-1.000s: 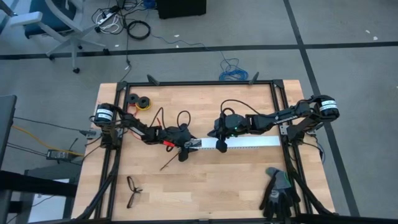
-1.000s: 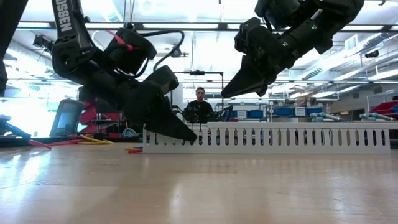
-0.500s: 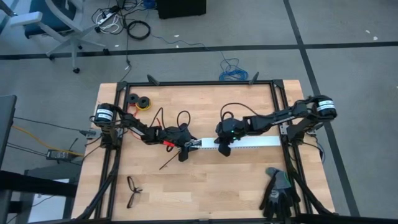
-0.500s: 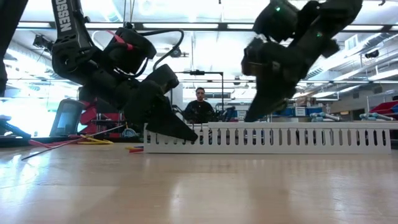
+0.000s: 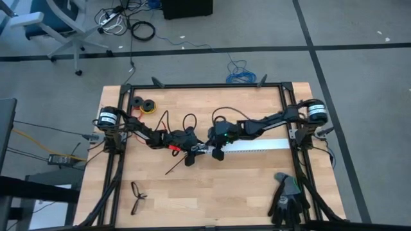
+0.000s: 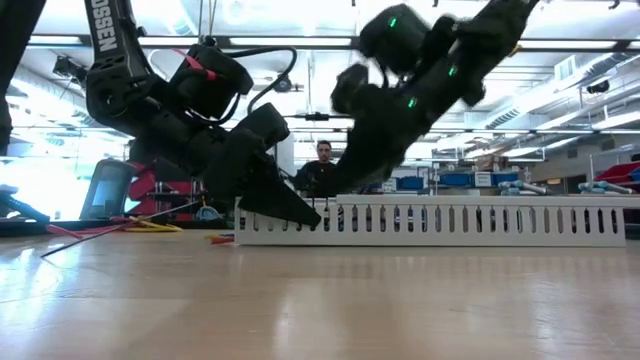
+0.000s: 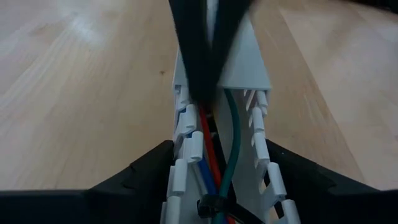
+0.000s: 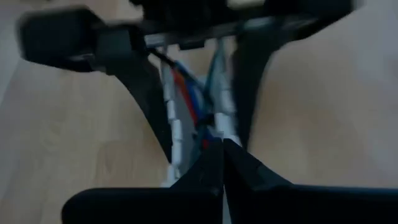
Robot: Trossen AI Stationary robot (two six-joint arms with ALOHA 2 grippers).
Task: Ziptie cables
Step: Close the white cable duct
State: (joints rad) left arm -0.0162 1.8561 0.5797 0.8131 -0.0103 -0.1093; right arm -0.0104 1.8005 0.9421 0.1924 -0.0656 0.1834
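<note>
The long white slotted strip (image 5: pixel 257 145) lies on the table as a channel, covered by a white lid except at its open left end. The cables (image 7: pixel 211 149), red, blue and green wires, run inside it, with a black ziptie (image 7: pixel 211 205) round them at its left end. My left gripper (image 5: pixel 196 151) is part open, clasping that end of the strip. My right gripper (image 5: pixel 217 154) is shut, and its tips (image 7: pixel 200 87) are at the channel just right of the left gripper. The ziptie's thin black tail sticks out toward the front left. My left gripper pinches the strip's left end between its two fingers, one on each outer slotted wall (image 7: pixel 181 155) (image 7: pixel 264 146). The fingers come from the table's left, slanting down, and lie along the strip. The strip rests on the table. My right gripper's shut tips reach to the channel from the right, slanting down, where the cables (image 7: pixel 205 115) run under them. I cannot tell whether they touch the wires.
Black eyeglasses (image 5: pixel 137 196) lie near the front left and black gloves (image 5: pixel 287 196) at the front right. Tape rolls (image 5: pixel 144 104) sit at the far left. A black frame (image 5: pixel 212 85) rims the table. A person (image 6: pixel 322 165) sits in the room behind.
My right gripper, shut throughout, has gone toward the table's left along the strip. It has come down toward my left gripper, so its tips now are at the channel's left end.
</note>
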